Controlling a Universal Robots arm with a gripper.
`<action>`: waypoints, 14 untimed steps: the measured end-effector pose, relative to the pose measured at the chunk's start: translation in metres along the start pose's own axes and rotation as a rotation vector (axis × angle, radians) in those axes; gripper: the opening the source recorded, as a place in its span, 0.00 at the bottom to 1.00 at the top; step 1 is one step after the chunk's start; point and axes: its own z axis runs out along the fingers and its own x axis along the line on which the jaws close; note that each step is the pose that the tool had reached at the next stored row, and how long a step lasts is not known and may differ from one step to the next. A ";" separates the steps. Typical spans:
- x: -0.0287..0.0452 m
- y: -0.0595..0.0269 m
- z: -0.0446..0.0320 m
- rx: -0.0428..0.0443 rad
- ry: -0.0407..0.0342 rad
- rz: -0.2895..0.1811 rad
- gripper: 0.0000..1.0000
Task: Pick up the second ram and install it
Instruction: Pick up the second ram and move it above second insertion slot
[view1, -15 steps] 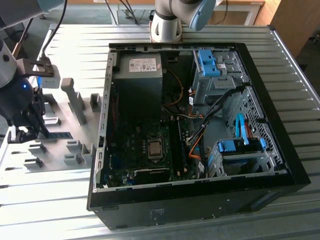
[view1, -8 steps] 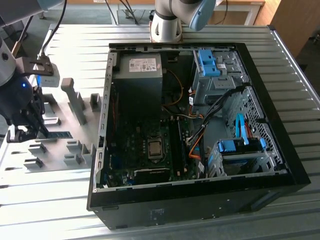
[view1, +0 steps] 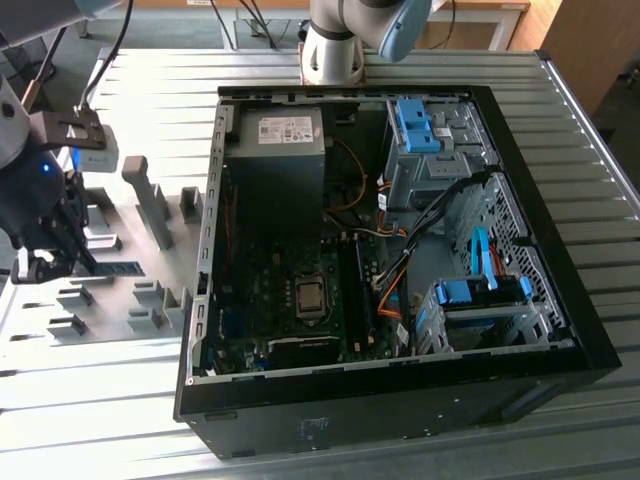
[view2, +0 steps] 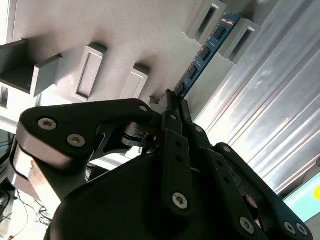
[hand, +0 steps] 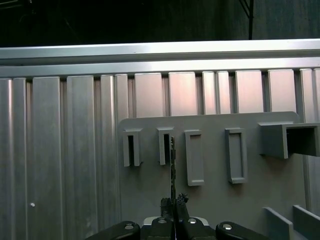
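The second ram (view2: 202, 57) is a thin blue board with small dark chips. It stands on edge between two grey slots of the holder plate (view2: 135, 30). My gripper (view2: 172, 98) is shut on the stick's near end, its black fingers (view2: 170, 107) pressed to both faces. In the first wrist view the ram (hand: 172, 162) is edge-on, rising from the gripper (hand: 173, 201) toward a slot. In the exterior view the gripper (view1: 80, 260) is at the exterior view's left, over the grey holder plate (view1: 110, 215), with the ram (view1: 118, 267) beside it.
An open black computer case (view1: 560, 250) lies on the ribbed metal table (view1: 150, 90). Inside it are the motherboard with its memory slots (view1: 352, 300), a processor socket (view1: 308, 297), a power supply (view1: 280, 130), cables and blue drive-bay clips (view1: 415, 120). Grey upright blocks (view1: 148, 195) stand on the holder plate.
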 end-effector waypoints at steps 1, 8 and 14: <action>0.0000 0.0000 -0.0001 0.0001 0.0000 0.000 0.14; 0.0000 0.0000 -0.0014 0.0001 -0.0001 0.003 0.14; -0.0001 0.0001 -0.0022 0.0001 0.0000 0.006 0.14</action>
